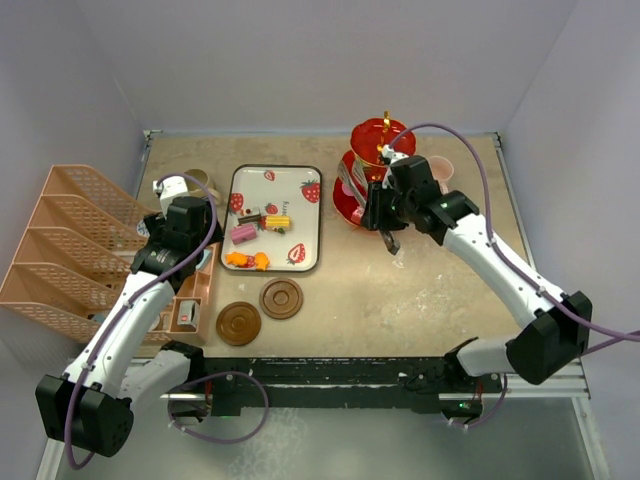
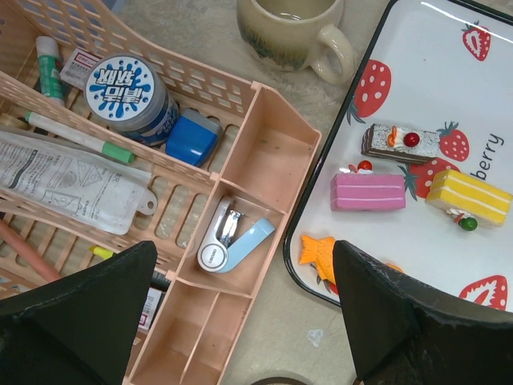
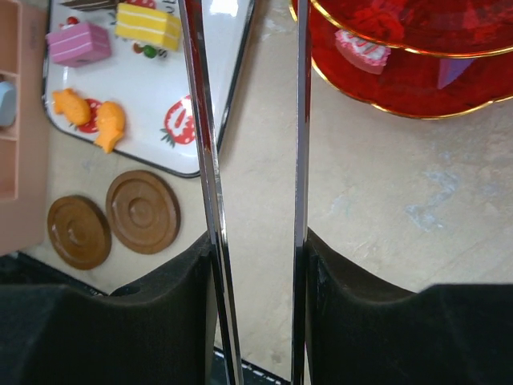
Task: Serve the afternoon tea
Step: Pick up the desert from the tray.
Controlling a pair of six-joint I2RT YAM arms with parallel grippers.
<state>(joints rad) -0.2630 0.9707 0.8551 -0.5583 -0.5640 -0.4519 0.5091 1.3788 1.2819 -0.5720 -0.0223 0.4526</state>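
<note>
**Tweezers gripped beside the stand; most sweets on the tray**

The tweezers (image 3: 210, 160) are clamped between the fingers of the right gripper (image 3: 256, 265), with one blade pressed against each pad. Their tips are cut off by the top edge of the wrist view. This gripper is held above the table (image 1: 420, 290), just in front of the stand (image 1: 352, 205). A pink-and-white sweet (image 3: 362, 48) is seen on one tier of the stand. The pink mug (image 1: 441, 172) is set just right of the stand and is partly hidden by the arm.

The left gripper (image 2: 243, 253) is spread wide, gripping nothing. It is held above the line where the organizer (image 2: 272, 152) meets the tray (image 1: 300, 215). Other sweets (image 2: 370, 192) are laid on the tray: a pink, a yellow and a brown slice, and two orange fish. The olive mug (image 2: 292, 32) is stood on the table by the tray's far left corner, just behind the organizer. The coasters (image 1: 281, 298) are laid side by side on the table, just in front of the tray.
</note>
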